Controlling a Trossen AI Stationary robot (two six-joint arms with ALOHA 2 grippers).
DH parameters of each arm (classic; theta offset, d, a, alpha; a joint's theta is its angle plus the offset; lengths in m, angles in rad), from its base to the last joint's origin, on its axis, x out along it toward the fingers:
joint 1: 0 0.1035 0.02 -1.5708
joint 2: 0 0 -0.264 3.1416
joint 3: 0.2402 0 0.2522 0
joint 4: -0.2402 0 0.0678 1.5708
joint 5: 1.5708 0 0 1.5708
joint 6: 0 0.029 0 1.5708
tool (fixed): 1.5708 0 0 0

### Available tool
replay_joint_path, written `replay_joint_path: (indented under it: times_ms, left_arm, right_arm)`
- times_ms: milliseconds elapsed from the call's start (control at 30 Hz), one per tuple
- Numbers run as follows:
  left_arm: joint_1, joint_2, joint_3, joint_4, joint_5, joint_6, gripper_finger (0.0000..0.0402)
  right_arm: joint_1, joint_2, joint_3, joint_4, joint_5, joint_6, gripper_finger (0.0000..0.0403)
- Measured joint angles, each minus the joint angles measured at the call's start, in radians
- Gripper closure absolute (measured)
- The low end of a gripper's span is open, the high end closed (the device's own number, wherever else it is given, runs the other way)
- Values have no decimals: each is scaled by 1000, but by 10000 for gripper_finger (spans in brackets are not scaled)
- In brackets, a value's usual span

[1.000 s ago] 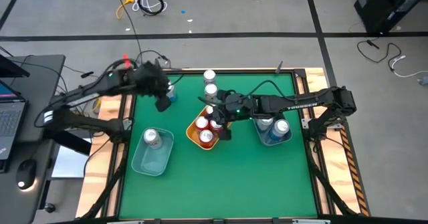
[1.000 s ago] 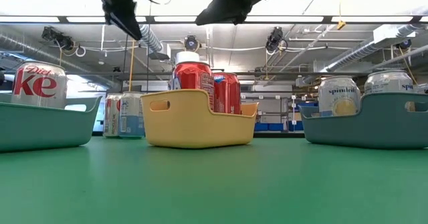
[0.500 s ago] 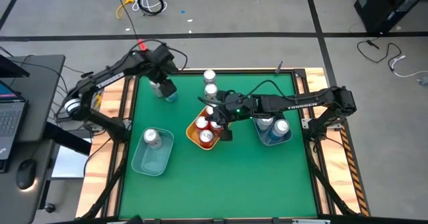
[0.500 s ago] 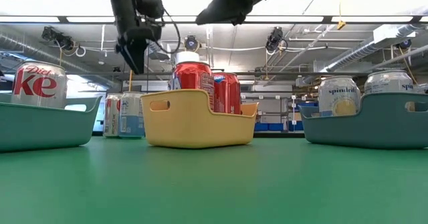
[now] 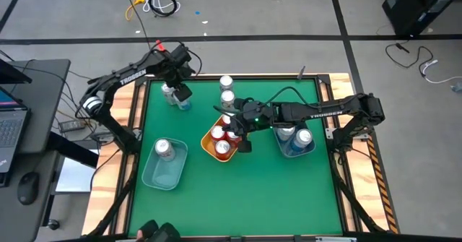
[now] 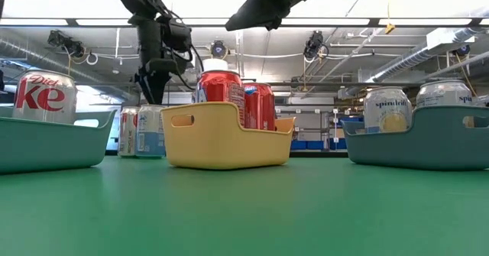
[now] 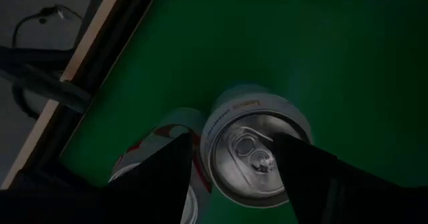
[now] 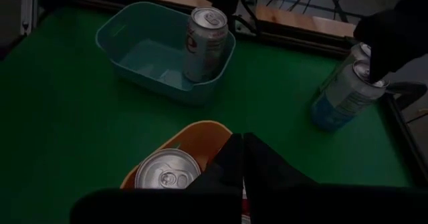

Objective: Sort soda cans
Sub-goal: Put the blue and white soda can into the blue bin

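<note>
My left gripper (image 5: 180, 92) is open at the table's far left. Its fingers stand on either side of the top of a light blue can (image 7: 251, 160); whether they touch it I cannot tell. A silver-and-red can (image 7: 157, 144) stands upright against that can's side. In the low view the left gripper (image 6: 153, 84) hangs just above the pair of cans (image 6: 141, 131). My right gripper (image 8: 242, 150) is shut and hovers over the yellow bin (image 5: 209, 149), which holds several red cans (image 5: 224, 148).
Two more cans (image 5: 227, 90) stand on the cloth beyond the yellow bin. A blue-grey bin (image 5: 162, 175) on the left holds one silver can (image 5: 164, 149). Another blue-grey bin (image 5: 289, 153) on the right holds pale cans (image 5: 303, 137). The nearest third of the green table (image 5: 238, 199) is bare.
My left gripper has swung toward the table's far left corner and come down over the pair of cans there, until its fingers straddle the light blue can's top. My right arm has kept still.
</note>
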Motion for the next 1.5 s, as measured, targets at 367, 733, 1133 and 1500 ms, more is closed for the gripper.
replay_joint_path:
  times_ms: [367, 733, 1133, 1500]
  left_arm:
    - [0, 10, 2, 3, 46, 24, 183]
    - [0, 10, 1, 4, 83, 95, 267]
    - [38, 12, -2, 12, 10, 137, 397]
    - [39, 8, -2, 4, 73, 109, 400]
  right_arm:
    - [0, 0, 0, -6, 0, -9, 403]
    - [0, 0, 0, -6, 0, -11, 403]
    - [0, 0, 0, -6, 0, -11, 403]
    - [0, 0, 0, -7, 0, -18, 403]
